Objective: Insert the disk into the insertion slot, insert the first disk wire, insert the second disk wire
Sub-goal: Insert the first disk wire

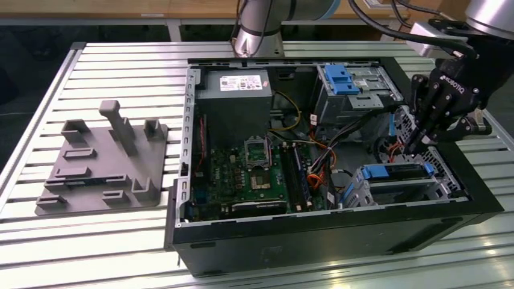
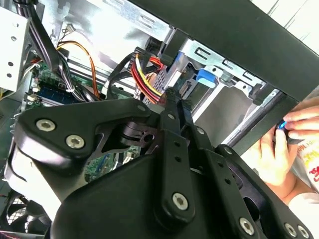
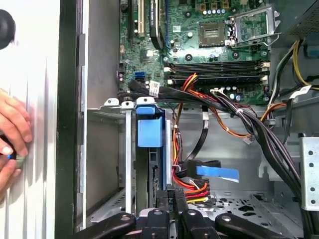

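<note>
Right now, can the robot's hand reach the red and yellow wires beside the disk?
Probably yes: the hand hangs close to the red and yellow wires beside the disk; nothing lies between.

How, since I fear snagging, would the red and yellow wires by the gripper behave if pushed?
Probably floppy: the red and yellow wires sag in loose curves beside the gripper, so they would likely bend aside rather than resist. They look light, yet lie close to the black cables, so a push may nudge those too.
</note>
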Controlling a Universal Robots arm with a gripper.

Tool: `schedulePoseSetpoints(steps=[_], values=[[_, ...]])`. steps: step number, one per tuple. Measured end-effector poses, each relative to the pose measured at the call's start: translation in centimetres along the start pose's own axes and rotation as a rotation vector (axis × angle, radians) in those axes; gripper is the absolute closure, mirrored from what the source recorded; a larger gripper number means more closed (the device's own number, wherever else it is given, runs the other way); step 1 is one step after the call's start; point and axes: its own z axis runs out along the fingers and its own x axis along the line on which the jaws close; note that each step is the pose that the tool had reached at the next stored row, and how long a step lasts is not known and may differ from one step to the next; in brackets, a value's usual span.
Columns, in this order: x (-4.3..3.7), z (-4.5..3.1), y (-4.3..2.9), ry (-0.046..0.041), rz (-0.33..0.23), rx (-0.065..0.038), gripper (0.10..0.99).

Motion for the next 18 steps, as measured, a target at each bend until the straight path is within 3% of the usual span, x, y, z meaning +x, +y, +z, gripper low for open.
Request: schedulePoseSetpoints(steps=[3,5,7,10,18], values=[[0.38,0.04,-0.02,-0.0363,-0.003,-0.001,0.922],[0.73,0.10,-0.03,-0.0496,-0.003,-0.001,0.922],[1.10,0.15,-0.05,-0.0571,-0.004,-0.001,0.922],[1.34,0.18,-0.06,-0.0622,-0.008,-0.001,0.922],[1.40,0.19,-0.06,-0.0594,-0.064,0.005,0.922]])
